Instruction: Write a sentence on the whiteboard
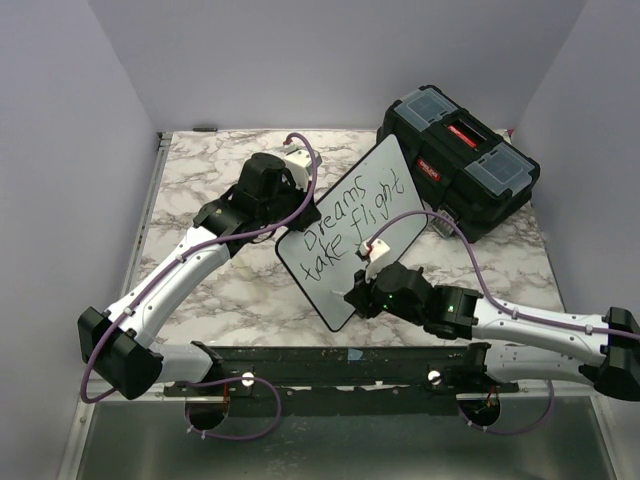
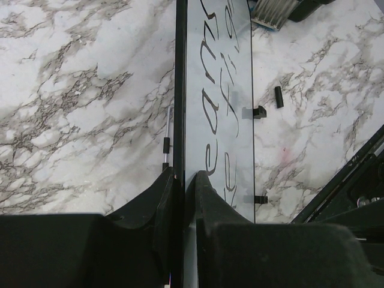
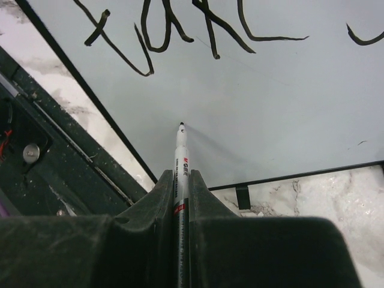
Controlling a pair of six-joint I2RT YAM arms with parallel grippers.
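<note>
- Well, the left gripper [image 2: 185, 174] is clamped on the black rim of the whiteboard [image 1: 350, 235], steadying it mid-table, slanted, with its far corner near the black toolbox [image 1: 460, 160].
- Across the board runs the sentence [image 1: 355, 215], "Dreams take flight", in two lines of thin black letters.
- Over on the right, the right gripper [image 3: 182, 177] is pinched tight around a marker [image 3: 181, 156], cap off, tip pointing at bare white just below the second line.
- Whether that tip is touching the surface or hanging just off it, the wrist view doesn't settle.
- My read: the writing step looks still under way, with a third line about to start, though all three words are legible and complete.
- Next up, I'd expect the marker to start a new stroke below "take". That calls for keeping clear of the letters above, while the left grip holds the board firm above the marble table [image 1: 200, 170].
</note>
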